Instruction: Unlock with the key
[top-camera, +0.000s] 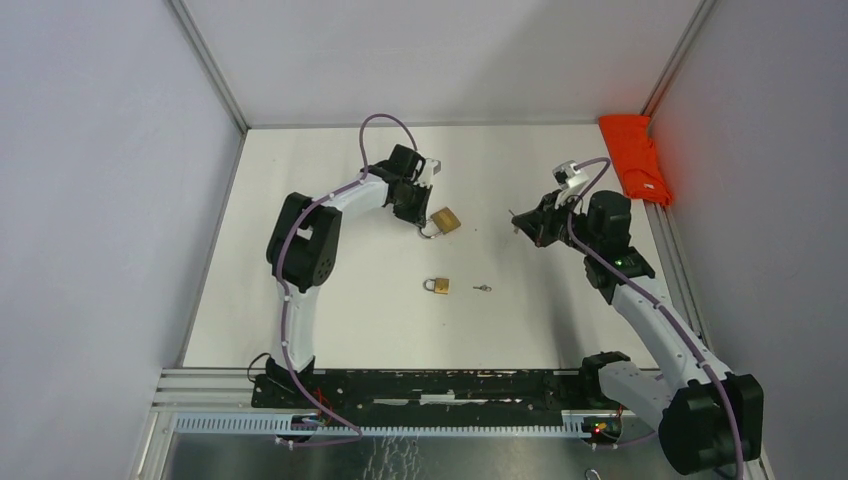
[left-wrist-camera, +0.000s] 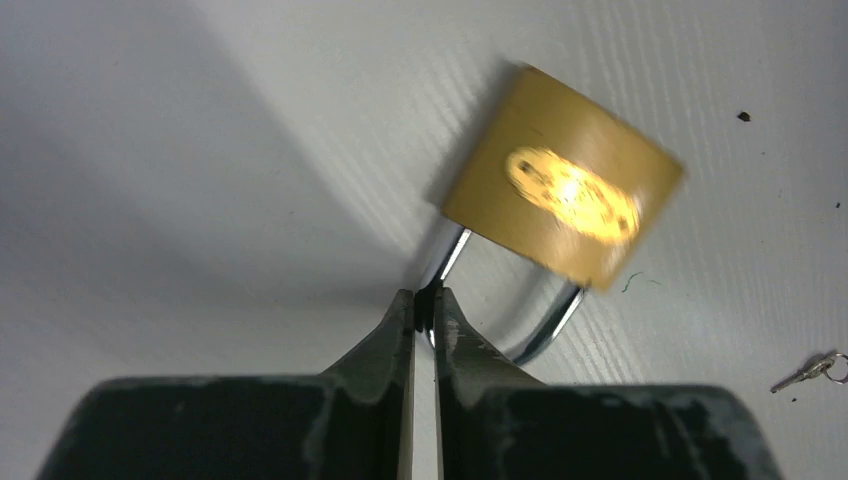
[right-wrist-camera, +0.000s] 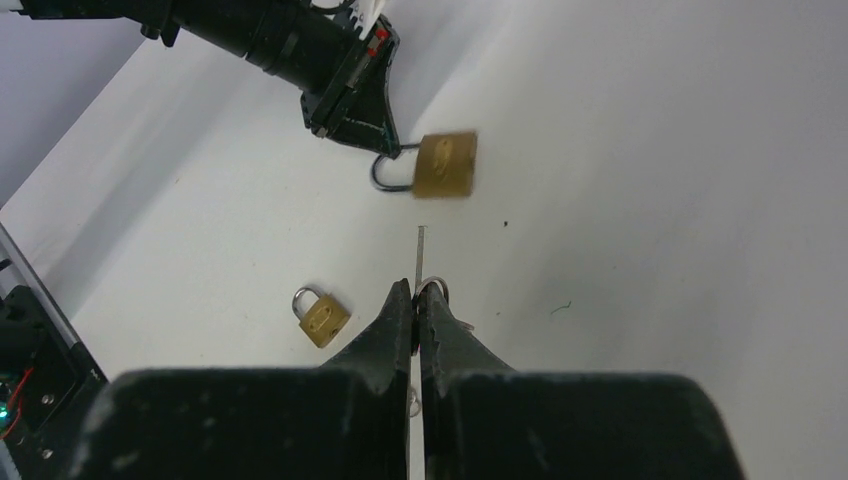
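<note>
A brass padlock (top-camera: 446, 220) (left-wrist-camera: 565, 192) hangs blurred just above the white table, its steel shackle (left-wrist-camera: 540, 330) pinched at one leg by my left gripper (top-camera: 425, 226) (left-wrist-camera: 425, 300), which is shut on it. In the right wrist view the same padlock (right-wrist-camera: 446, 165) hangs from the left gripper (right-wrist-camera: 385, 150), ahead of my right gripper (right-wrist-camera: 417, 290) (top-camera: 520, 225). That gripper is shut on a key (right-wrist-camera: 420, 255). The key's thin blade sticks out past the fingertips toward the padlock, with a gap between them. Its ring (right-wrist-camera: 438, 285) shows beside the right finger.
A second, smaller brass padlock (top-camera: 439, 286) (right-wrist-camera: 322, 317) lies shut on the table (top-camera: 330, 300) nearer the bases, with a small loose key (top-camera: 483, 288) (left-wrist-camera: 812, 370) to its right. A red cloth (top-camera: 636, 158) lies at the back right corner. White walls close in the sides and back.
</note>
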